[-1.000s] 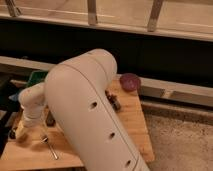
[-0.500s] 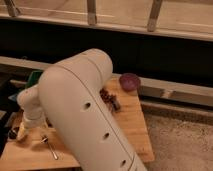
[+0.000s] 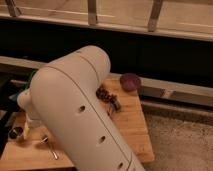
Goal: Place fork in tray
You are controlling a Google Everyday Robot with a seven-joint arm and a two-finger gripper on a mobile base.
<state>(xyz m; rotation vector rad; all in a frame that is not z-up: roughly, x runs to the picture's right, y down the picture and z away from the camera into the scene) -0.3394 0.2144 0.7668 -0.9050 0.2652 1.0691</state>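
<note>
Fork not yet picked up; placement pending.
The gripper (image 3: 26,131) hangs at the left of the wooden table (image 3: 131,125), jaws apart and empty. The fork (image 3: 50,148) lies on the table just right of it. The tray (image 3: 29,82), far left, is mostly hidden behind the arm. Grasp, transfer and release remain.

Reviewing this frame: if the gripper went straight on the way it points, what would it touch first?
Probably the bare wooden table, just left of the fork. The gripper hangs low over the table's left end, pointing down. Depth is unclear, so the fork may be closer.
</note>
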